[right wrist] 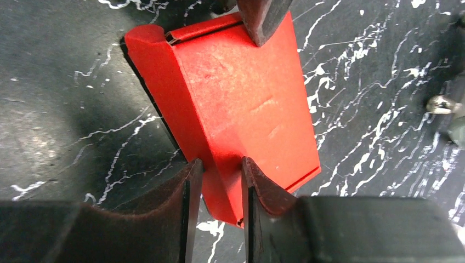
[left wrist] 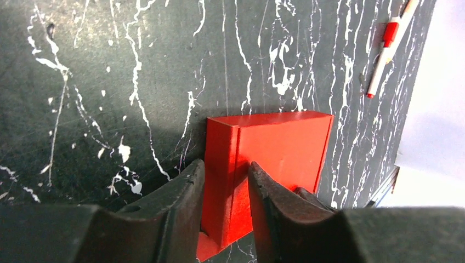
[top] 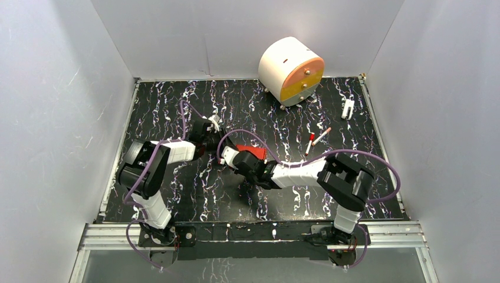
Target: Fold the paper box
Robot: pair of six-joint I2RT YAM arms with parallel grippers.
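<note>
The paper box [top: 253,151] is a small flat red card box lying mid-table between the two arms. In the left wrist view the box [left wrist: 279,148] has one narrow side wall between my left gripper [left wrist: 226,171] fingers, which are closed on it. In the right wrist view my right gripper [right wrist: 222,164] is closed on a near corner edge of the box [right wrist: 241,98]. A dark fingertip [right wrist: 263,19] of the left gripper touches the box's far edge. In the top view the left gripper [top: 217,140] and right gripper [top: 239,158] meet at the box, partly hidden by cables.
A large white-and-orange drum [top: 292,71] stands at the back right. Two red-capped white pens [top: 315,140] lie right of the box; they also show in the left wrist view [left wrist: 386,44]. A small white clip [top: 348,109] lies at the far right. White walls surround the black marbled table [top: 177,106].
</note>
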